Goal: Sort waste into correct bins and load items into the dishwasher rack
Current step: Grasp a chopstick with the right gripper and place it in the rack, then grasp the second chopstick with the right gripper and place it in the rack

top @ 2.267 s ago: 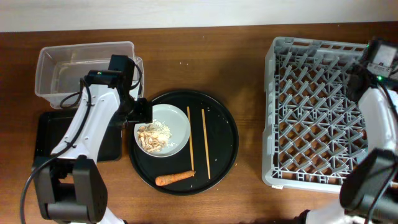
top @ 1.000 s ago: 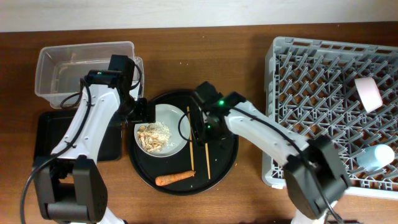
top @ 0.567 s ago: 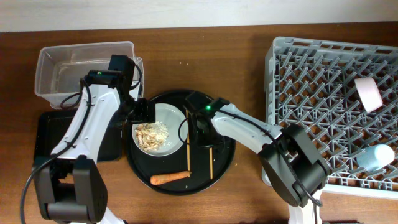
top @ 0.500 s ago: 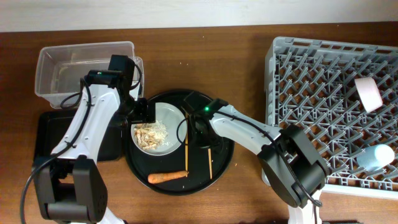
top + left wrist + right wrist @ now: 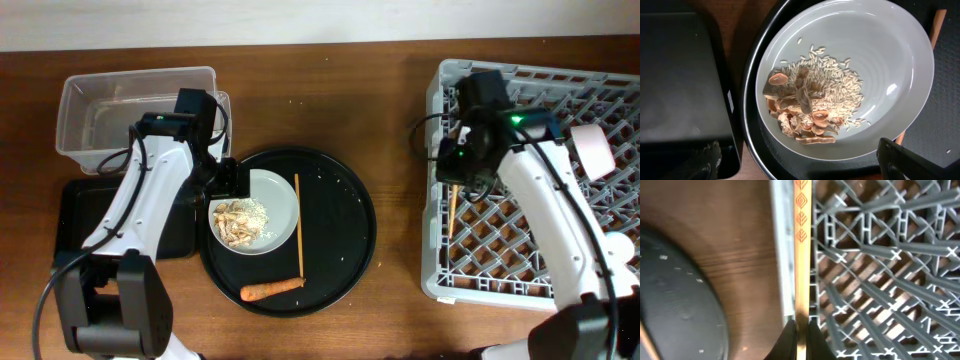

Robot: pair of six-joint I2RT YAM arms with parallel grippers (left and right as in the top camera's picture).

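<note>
We see right pincer (image 5: 801, 330) clamped on chopstick (image 5: 802, 255), long axis near-far, just inside dishwasher rack (image 5: 782, 255) left wall; lowering looks next.

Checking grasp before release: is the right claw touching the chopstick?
Touching. Right wrist view: right claw fingers close on both sides of the chopstick, no gap.

Left claw (image 5: 802, 162) wide, right claw (image 5: 801, 335) closed

The wooden table (image 5: 400, 110) carries a clear tub (image 5: 140, 72), shallow black tray (image 5: 75, 215), round tray (image 5: 345, 225) and grey rack (image 5: 431, 250).
</note>
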